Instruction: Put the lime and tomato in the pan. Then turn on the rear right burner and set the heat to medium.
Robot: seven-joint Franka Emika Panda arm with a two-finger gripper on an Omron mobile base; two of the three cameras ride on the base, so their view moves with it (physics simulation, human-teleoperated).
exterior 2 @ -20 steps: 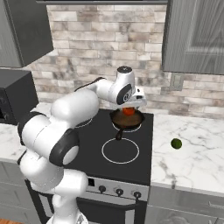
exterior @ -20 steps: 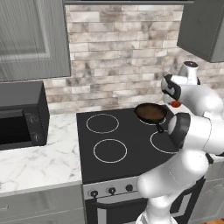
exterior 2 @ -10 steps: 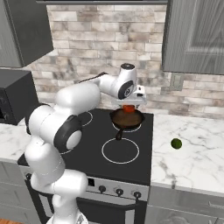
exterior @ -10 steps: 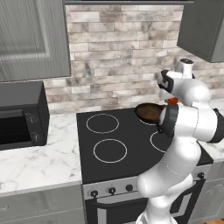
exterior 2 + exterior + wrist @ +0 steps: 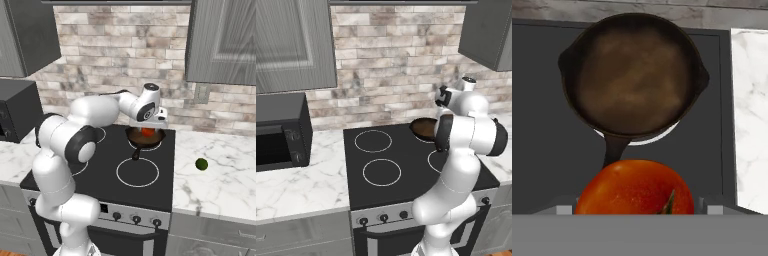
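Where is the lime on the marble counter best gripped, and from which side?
Grip the lime across its widest middle, coming straight down from above. It is a small round fruit lying alone on the flat marble counter, right of the cooktop, so every side looks free and no approach angle should matter.

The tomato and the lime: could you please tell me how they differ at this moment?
The tomato is red-orange; the lime is green. The tomato is up in the air at the hand, above the pan; the lime lies on the marble counter to the right of the stove. So the tomato is at the pan, the lime well away from it. Both are small, round fruits.
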